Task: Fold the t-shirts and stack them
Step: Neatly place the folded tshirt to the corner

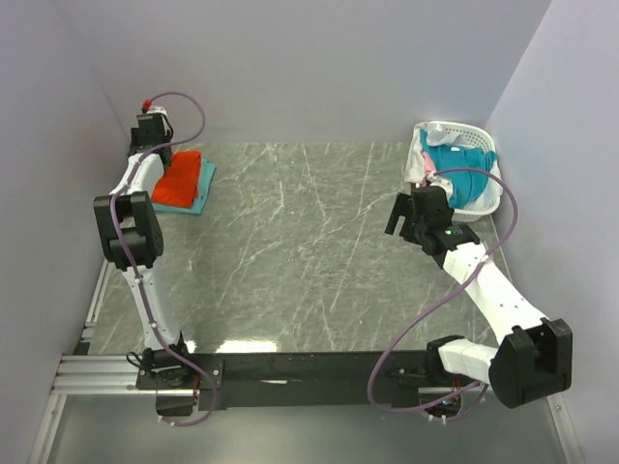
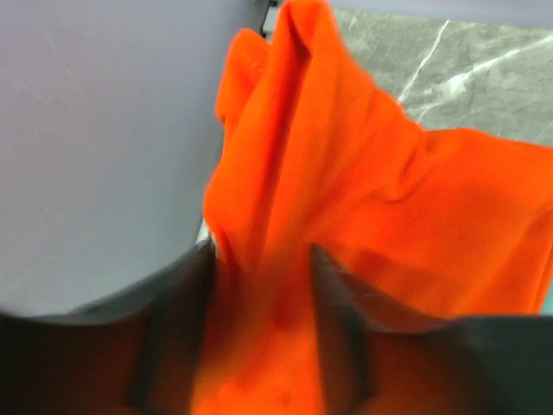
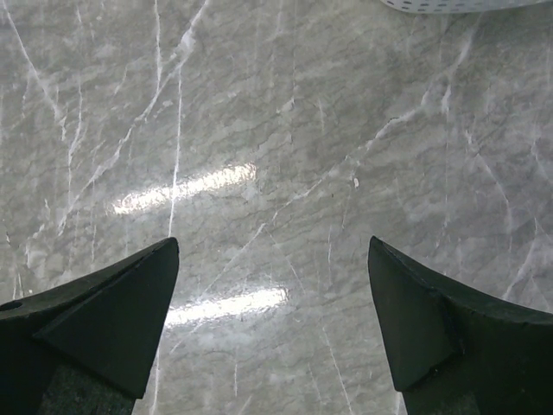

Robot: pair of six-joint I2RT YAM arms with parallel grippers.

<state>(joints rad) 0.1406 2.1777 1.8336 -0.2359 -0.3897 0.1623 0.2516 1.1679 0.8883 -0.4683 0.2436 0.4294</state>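
Note:
A bright orange t-shirt (image 1: 179,179) lies bunched at the back left of the table, on top of a folded mint-green t-shirt (image 1: 202,190). My left gripper (image 1: 162,153) is at the orange shirt's back edge, close to the left wall. In the left wrist view a raised fold of the orange t-shirt (image 2: 389,199) fills the gap of the left gripper (image 2: 263,255), whose jaws are partly open. My right gripper (image 1: 398,215) hovers open and empty over bare table just left of the basket. The right wrist view shows the right gripper (image 3: 272,251) with only marble between its fingers.
A white slotted basket (image 1: 486,145) stands at the back right, and its edge shows in the right wrist view (image 3: 458,4). It holds a teal-blue shirt (image 1: 462,179) and bits of pink and white cloth (image 1: 424,159). Purple walls close in the left, back and right sides.

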